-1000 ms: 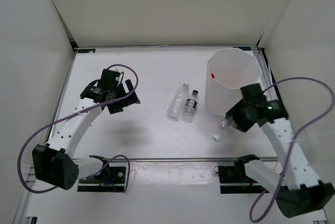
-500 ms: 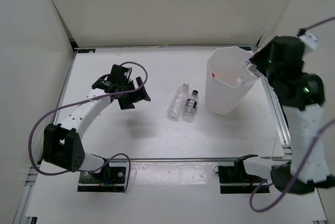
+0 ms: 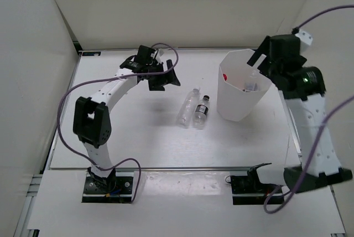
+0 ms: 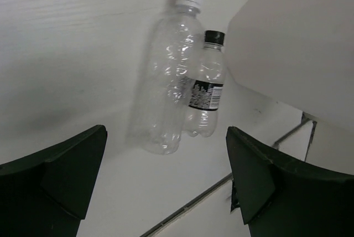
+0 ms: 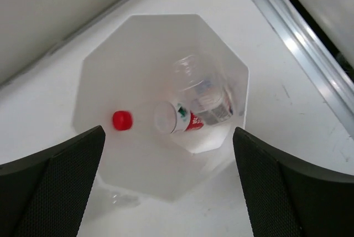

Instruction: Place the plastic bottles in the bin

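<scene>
Two plastic bottles lie side by side on the table: a plain one with a white cap [image 3: 187,107] [image 4: 167,82] and a smaller black-capped one [image 3: 202,111] [image 4: 207,90]. My left gripper [image 3: 166,79] [image 4: 166,132] hovers open to their left, holding nothing. The white bin [image 3: 237,104] [image 5: 160,22] stands to their right. My right gripper [image 3: 259,62] [image 5: 167,132] hangs open over the bin's mouth. Inside the bin are a red cap [image 5: 122,120], a red-labelled bottle [image 5: 185,118] and a clear bottle with a pale label [image 5: 204,96] [image 3: 250,84].
White walls close in the table on the left, far and right sides. A metal rail [image 3: 293,132] runs along the right edge beside the bin, and another rail [image 3: 177,167] crosses the near edge. The left arm's purple cable [image 3: 72,98] loops over the table.
My right gripper lifted a bottle from the table in front of the bin to above the rim and opened; the bottle now lies inside. My left gripper swung right and farther, toward the two lying bottles.
</scene>
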